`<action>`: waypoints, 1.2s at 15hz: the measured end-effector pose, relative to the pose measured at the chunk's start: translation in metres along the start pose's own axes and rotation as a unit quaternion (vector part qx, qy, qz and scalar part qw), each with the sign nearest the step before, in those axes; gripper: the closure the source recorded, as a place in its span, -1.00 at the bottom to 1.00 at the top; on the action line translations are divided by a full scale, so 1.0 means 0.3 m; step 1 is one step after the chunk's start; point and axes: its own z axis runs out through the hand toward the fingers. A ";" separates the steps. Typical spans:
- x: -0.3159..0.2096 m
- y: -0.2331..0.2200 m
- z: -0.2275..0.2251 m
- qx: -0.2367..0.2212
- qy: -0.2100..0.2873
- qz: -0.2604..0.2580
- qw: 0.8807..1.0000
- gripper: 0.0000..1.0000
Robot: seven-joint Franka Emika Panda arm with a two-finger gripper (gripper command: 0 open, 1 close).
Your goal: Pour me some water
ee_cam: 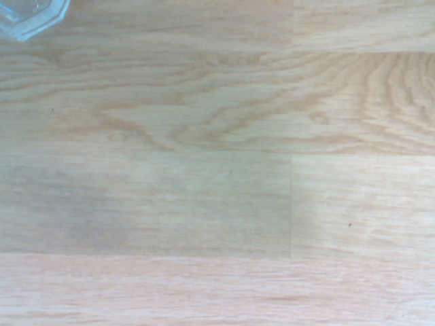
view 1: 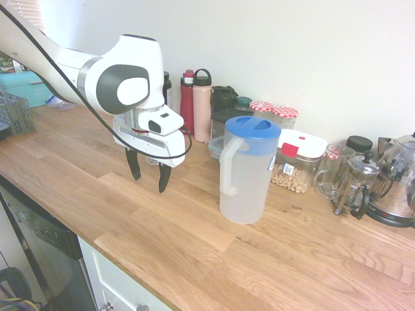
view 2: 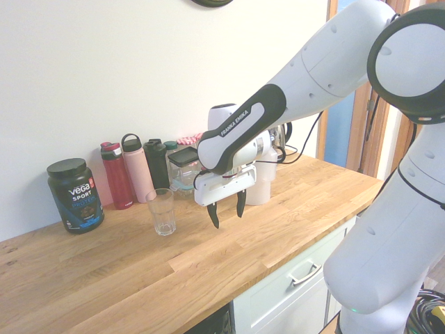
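A white arm [view 1: 78,65] reaches in from the upper left of the first exterior view over a wooden counter [view 1: 194,240]. At centre stands the blue-lidded jug [view 1: 245,170], handle turned toward the arm, seemingly ready for a grab. Left of it hangs the gripper [view 1: 148,176], jaws spread, empty, pointing down. Behind it waits the glass [view 2: 161,211]. Any water inside the jug can't be made out.
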 end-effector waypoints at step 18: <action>0.470 0.498 -0.662 0.002 0.056 -0.018 0.998 -1.00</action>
